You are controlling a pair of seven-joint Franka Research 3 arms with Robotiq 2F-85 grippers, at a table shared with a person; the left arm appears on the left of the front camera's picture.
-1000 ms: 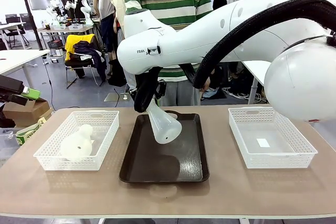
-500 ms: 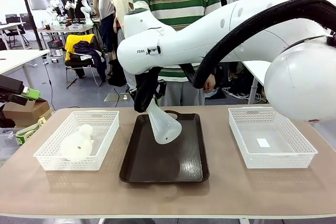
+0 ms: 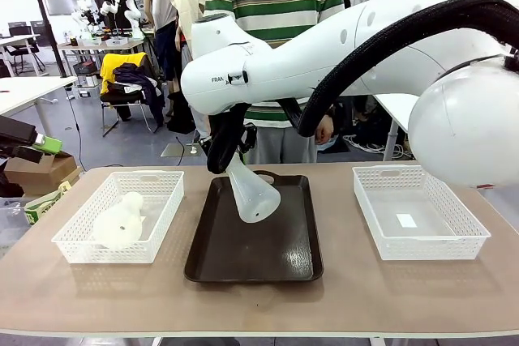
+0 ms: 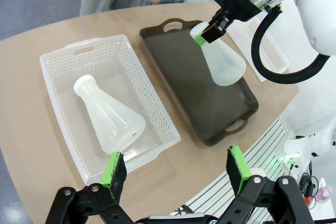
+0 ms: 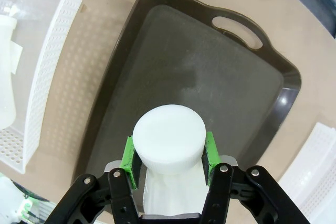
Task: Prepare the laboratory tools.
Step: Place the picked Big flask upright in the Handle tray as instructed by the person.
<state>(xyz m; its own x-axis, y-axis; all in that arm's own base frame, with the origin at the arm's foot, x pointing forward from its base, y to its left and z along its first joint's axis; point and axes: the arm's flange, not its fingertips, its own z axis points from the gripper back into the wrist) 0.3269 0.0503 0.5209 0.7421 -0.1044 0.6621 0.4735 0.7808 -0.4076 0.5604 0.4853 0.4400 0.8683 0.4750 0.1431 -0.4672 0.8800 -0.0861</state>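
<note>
**Tan table [image 3: 349, 301]: held flask [image 3: 256, 192] kept over the tray [image 3: 272, 261], barely moved**

Almost no change can be made out over the last second. The held flask is found in the same place, tilted, with its neck up and its wide base lower. It hangs above the far half of the dark tray, and at most a slight settling is suggested. The right gripper [image 5: 168, 153] is seen clamped on the neck just under the white top, with green pads [image 5: 129, 161] pressed to either side. The person [image 3: 268, 6] at the far side has shifted a little to the right. From this pause it is judged that the setting-down on the tray has not yet been finished. One flask is therefore counted as in transit and none as placed.

The second flask [image 4: 110, 116] is left lying on its side in the left basket [image 4: 63, 61], untouched. The left gripper [image 4: 176, 169] is held well above the table near that basket, its jaws wide apart with nothing between them.

Whether the held flask's base touches the tray floor cannot be told; a gap is only suggested by the shadow beneath it. In the front view the right gripper's fingers are largely masked by its own dark body. In the right wrist view the held flask's body is hidden under its own top, and the second flask is cut off at the left edge. A pale patch on the floor of the right basket [image 3: 422, 250] cannot be identified.
</note>
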